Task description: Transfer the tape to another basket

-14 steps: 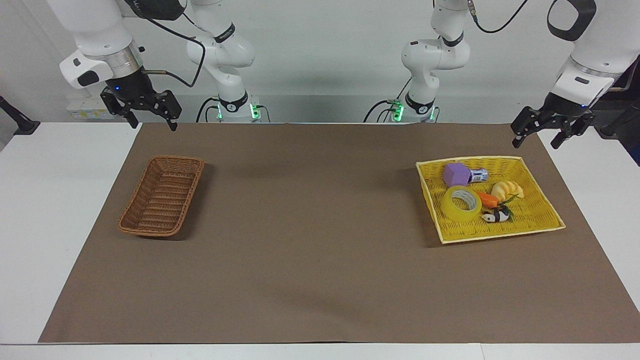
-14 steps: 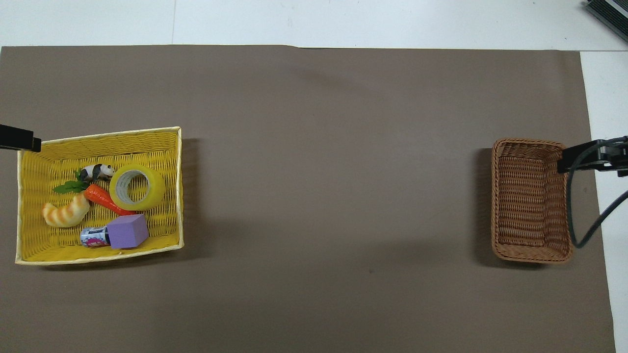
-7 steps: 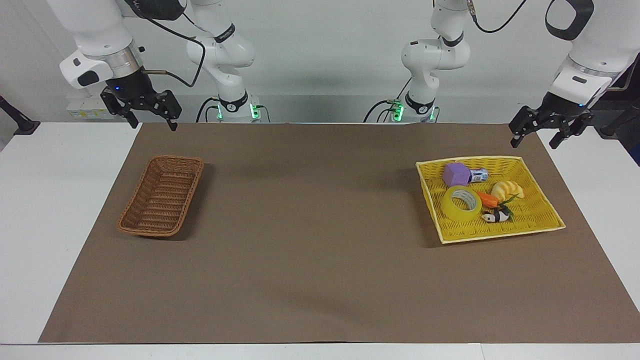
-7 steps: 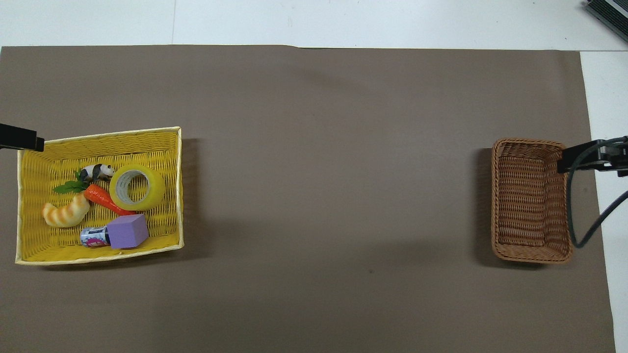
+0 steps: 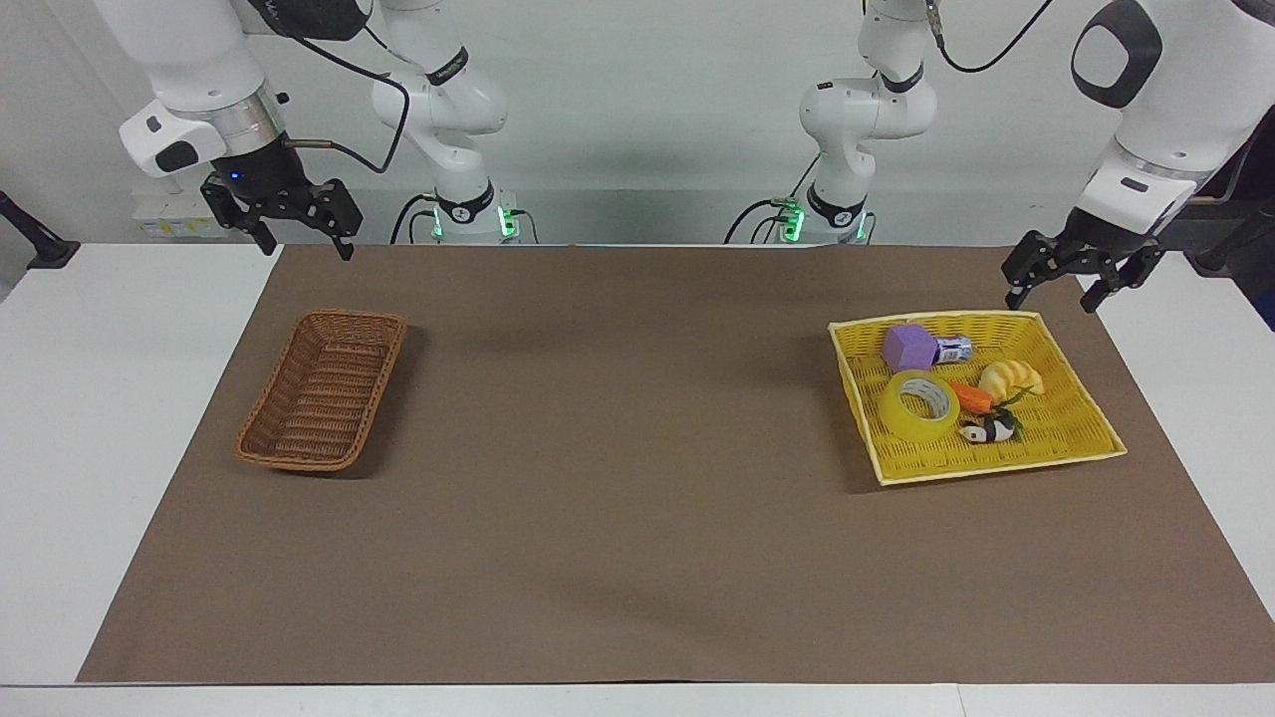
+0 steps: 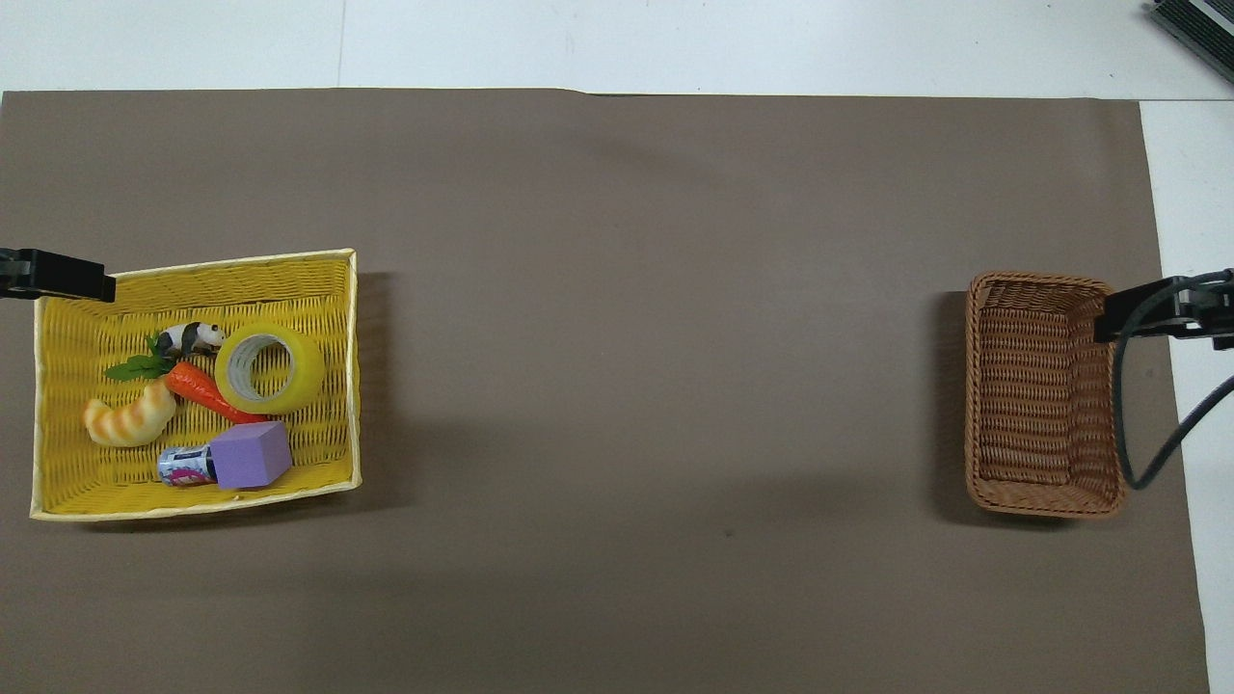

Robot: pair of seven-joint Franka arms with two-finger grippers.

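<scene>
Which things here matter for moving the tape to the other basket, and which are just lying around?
For the job: tape, brown wicker basket, yellow basket, left gripper.
Lying about: purple block, can, carrot, croissant, panda.

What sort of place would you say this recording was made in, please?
Probably a robotics lab: four white arms mounted at a plain table under a brown mat, with toy props in a yellow basket and an empty wicker basket.
</scene>
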